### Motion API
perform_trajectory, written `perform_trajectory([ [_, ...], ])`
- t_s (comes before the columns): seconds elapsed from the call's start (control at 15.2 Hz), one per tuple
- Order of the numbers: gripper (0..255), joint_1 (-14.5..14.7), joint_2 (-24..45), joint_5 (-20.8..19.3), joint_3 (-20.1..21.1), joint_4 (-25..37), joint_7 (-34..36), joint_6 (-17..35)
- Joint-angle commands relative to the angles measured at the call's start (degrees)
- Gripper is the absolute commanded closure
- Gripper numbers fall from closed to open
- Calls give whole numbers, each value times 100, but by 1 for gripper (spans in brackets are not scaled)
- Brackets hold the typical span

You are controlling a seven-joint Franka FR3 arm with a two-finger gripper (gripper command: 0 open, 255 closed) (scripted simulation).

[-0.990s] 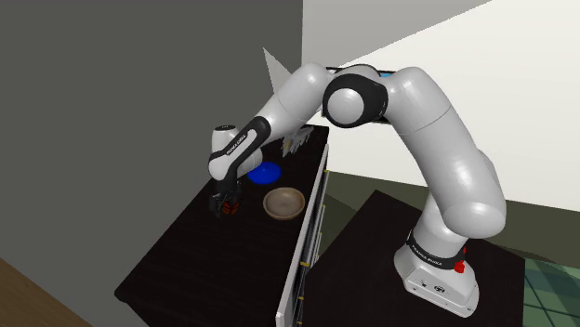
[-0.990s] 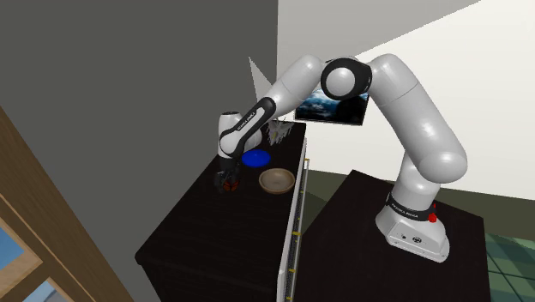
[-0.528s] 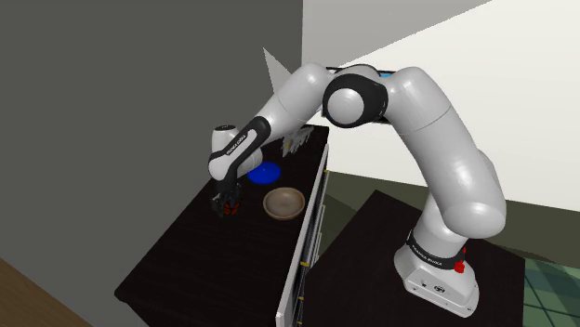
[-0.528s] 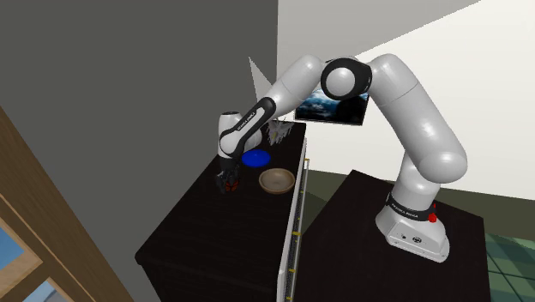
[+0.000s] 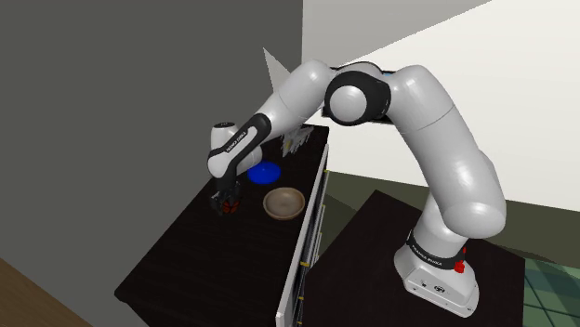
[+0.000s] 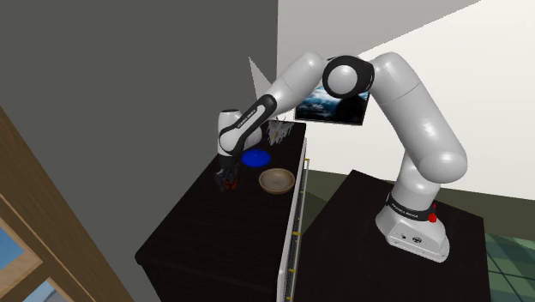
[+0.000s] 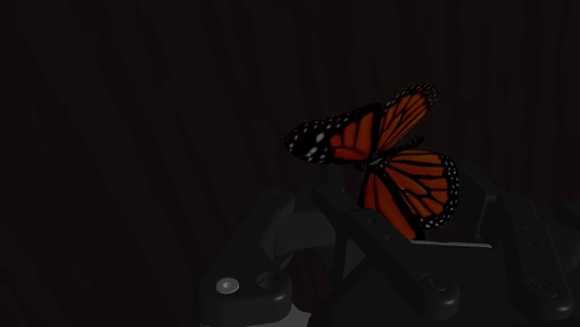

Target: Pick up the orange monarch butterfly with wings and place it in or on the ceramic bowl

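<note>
Grey wall meets white wall behind a dark cabinet top (image 5: pixel 186 269) in the shoulder view, and we see brown floor at the lower left corner. The black gripper (image 5: pixel 226 205) points down over that top, and the orange butterfly (image 5: pixel 227 210) shows as small orange flecks at its tip. A tan bowl (image 5: pixel 284 202) stands near, toward that view's right and apart from the gripper, with a blue object (image 5: pixel 264 173) behind it.

From the second exterior view we find the gripper (image 6: pixel 227 181) low over the same top, the bowl (image 6: pixel 277 179) to that view's right, a dark picture (image 6: pixel 333 105) on the white wall and a wooden panel (image 6: pixel 26 214) at the left.

Looking along the hand, we see the butterfly (image 7: pixel 395 153) with its wings raised, orange with black veins and white-dotted edges. Its lower wing reaches down into the gripper (image 7: pixel 395 223). Whether the jaws pinch it or stand clear of it we cannot tell
</note>
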Motion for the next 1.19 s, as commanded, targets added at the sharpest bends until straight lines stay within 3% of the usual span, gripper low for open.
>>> perform_trajectory([
  [0.0,255,-10,-118,-3,-4,-33,8,-87],
  [1.12,255,-16,-1013,-54,-28,-70,181,-934],
])
